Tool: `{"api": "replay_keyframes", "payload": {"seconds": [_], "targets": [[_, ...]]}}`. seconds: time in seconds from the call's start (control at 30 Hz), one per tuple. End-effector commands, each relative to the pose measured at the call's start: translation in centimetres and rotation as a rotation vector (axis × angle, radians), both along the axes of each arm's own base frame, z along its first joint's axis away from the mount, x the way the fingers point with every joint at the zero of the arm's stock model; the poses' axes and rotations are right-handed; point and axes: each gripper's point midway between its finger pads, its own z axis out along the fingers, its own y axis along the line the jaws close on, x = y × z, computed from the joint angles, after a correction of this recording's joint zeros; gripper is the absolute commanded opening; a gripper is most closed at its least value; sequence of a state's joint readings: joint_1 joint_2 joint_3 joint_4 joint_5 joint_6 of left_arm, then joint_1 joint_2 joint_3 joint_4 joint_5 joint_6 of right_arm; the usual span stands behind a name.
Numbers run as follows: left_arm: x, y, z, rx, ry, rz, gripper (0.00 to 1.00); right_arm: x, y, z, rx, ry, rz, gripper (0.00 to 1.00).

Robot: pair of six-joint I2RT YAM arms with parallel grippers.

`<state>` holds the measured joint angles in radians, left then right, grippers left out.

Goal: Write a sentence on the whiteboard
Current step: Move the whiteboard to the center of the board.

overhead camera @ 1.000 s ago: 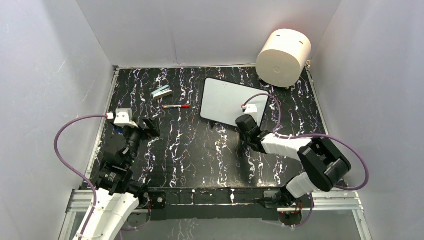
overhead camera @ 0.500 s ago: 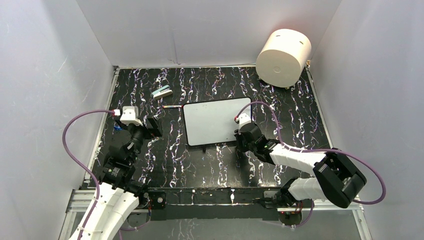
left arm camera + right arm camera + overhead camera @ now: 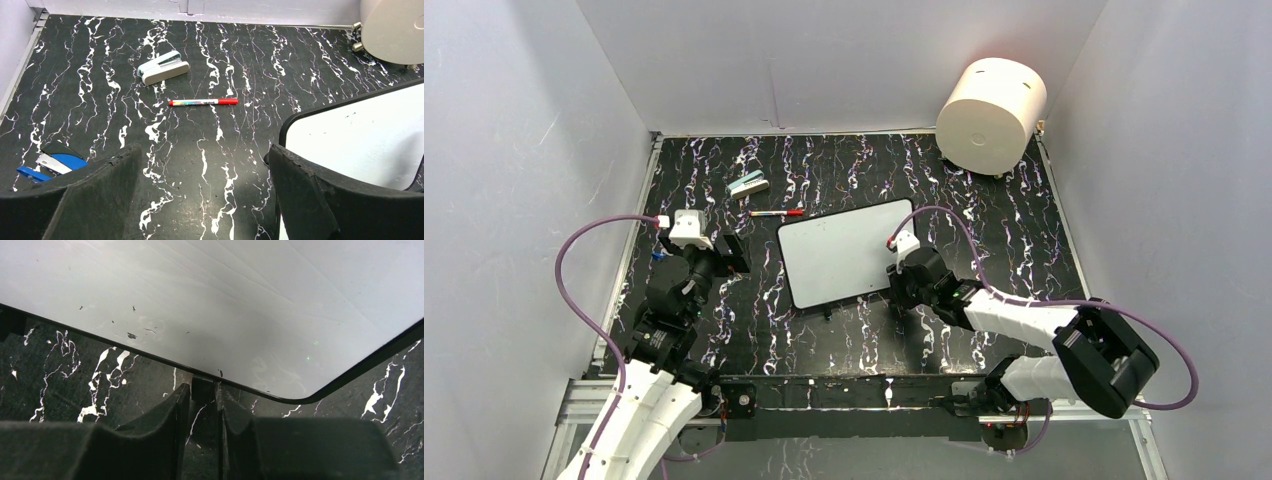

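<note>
The whiteboard (image 3: 844, 255) lies flat mid-table, tilted a little, white with a thin black rim. Its face (image 3: 225, 300) is blank apart from a few dark specks; the sentence is out of view. My right gripper (image 3: 892, 288) is at the board's near right corner, opening around a small black foot (image 3: 202, 388) under the rim. My left gripper (image 3: 729, 255) hovers left of the board, jaws wide open with only bare table between them (image 3: 202, 150). In the left wrist view the board's corner (image 3: 360, 140) sits just past the right finger. A red marker (image 3: 776, 213) lies beyond the board's far left corner.
A pale stapler (image 3: 748, 185) lies behind the marker (image 3: 202, 102). A cream cylinder (image 3: 991, 102) stands at the back right corner. A blue and silver object (image 3: 50, 165) rests by the left edge under my left finger. White walls close in three sides.
My right gripper has dragged the whiteboard left and nearer, turning it counter-clockwise so that it now tilts the other way. My left arm has drifted slightly right, still open.
</note>
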<state>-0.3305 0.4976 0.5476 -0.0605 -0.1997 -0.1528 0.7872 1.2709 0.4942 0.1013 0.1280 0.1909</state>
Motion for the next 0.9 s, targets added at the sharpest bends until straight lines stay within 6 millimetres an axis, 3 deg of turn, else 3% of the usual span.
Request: {"api": "replay_keyframes", "payload": {"seconds": [0.0, 0.13, 0.4, 0.5, 0.73, 0.87], "targets": [[0.2, 0.1, 0.1, 0.012, -0.019, 0.006, 0.93, -0.5, -0.2, 0.6, 0.015, -0.004, -0.013, 0.36], [0.2, 0.0, 0.0, 0.013, -0.015, 0.002, 0.93, 0.0, -1.0, 0.8, 0.004, -0.021, -0.070, 0.45], [0.3, 0.2, -0.1, 0.015, -0.010, 0.015, 0.93, 1.0, -2.8, 1.3, -0.023, -0.055, -0.200, 0.48], [0.3, 0.3, -0.2, 0.015, -0.006, 0.019, 0.93, 0.8, -2.4, 1.5, -0.012, -0.050, -0.176, 0.50], [0.5, 0.4, -0.4, 0.017, 0.008, 0.031, 0.93, -0.4, -1.2, 2.2, 0.090, -0.021, -0.145, 0.65], [0.5, 0.4, -0.4, 0.015, 0.008, 0.032, 0.93, -0.1, -1.8, 1.6, 0.083, -0.023, -0.203, 0.69]]}}
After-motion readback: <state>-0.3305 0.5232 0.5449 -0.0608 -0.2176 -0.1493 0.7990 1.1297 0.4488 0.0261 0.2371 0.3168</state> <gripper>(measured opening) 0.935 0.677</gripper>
